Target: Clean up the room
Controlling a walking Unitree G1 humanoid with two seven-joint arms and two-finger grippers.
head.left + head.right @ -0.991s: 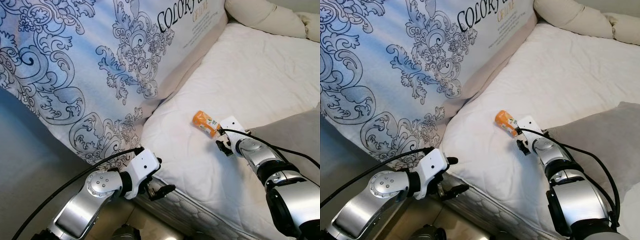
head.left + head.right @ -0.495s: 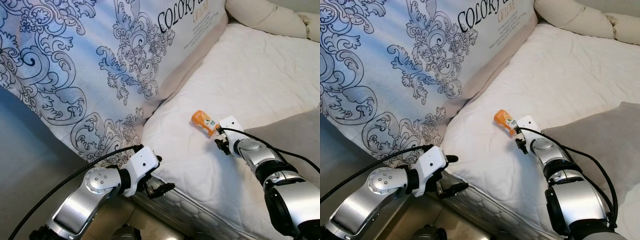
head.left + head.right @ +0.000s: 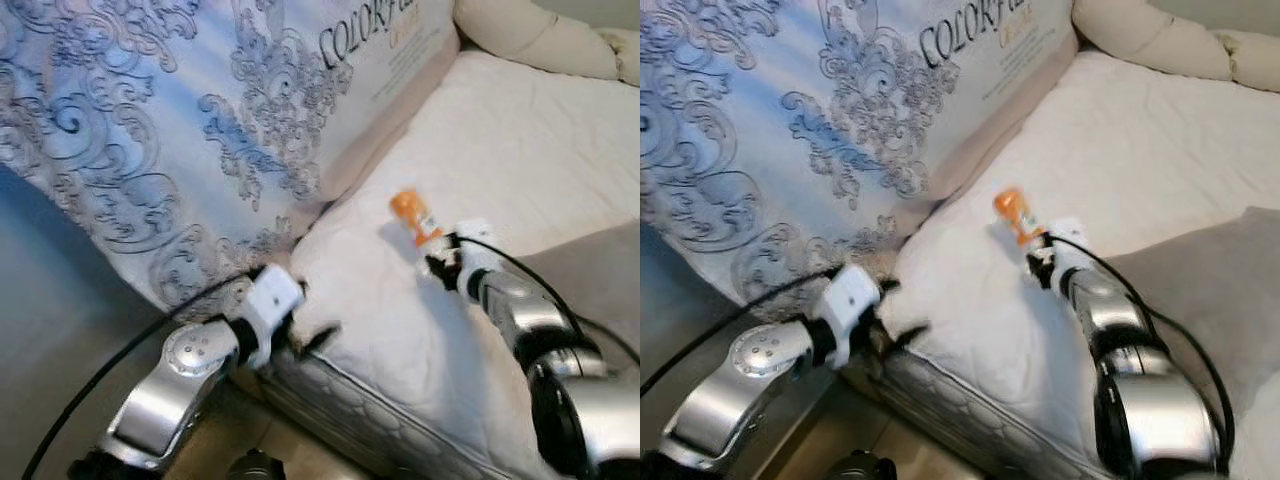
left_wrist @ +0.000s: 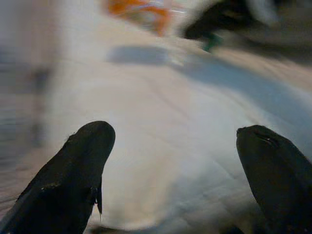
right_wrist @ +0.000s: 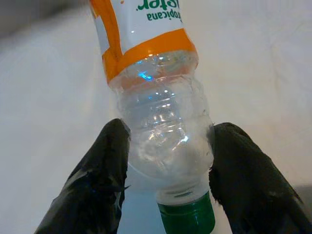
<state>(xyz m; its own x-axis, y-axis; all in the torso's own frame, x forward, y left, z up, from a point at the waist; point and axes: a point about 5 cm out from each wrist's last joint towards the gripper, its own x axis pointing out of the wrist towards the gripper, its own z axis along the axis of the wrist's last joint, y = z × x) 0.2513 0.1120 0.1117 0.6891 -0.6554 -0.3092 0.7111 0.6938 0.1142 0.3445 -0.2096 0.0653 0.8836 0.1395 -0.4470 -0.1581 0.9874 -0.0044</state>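
A clear plastic bottle (image 5: pixel 156 126) with an orange label and a green cap is above the white mattress (image 3: pixel 520 150). Its orange end (image 3: pixel 408 212) tilts upward. My right gripper (image 5: pixel 165 161) is shut on the bottle, one black finger (image 5: pixel 97 185) on each side of its neck near the cap. From the head the right gripper (image 3: pixel 440 262) reaches in from the right, just below the bottle (image 3: pixel 1012 214). My left gripper (image 3: pixel 312 338) is at the mattress's near corner. It is open (image 4: pixel 175 161) with nothing between its fingers, pointing across the sheet.
A large blue-and-white patterned cushion (image 3: pixel 180 120) leans against the mattress on the left. A grey pillow (image 3: pixel 1220 290) lies on the right and cream pillows (image 3: pixel 530 40) at the back. The mattress's quilted edge (image 3: pixel 360 420) drops to the floor in front.
The bottle's orange end has lifted and the bottle stands steeper in the right gripper. The left gripper has moved up to the mattress corner. The views are now blurred.
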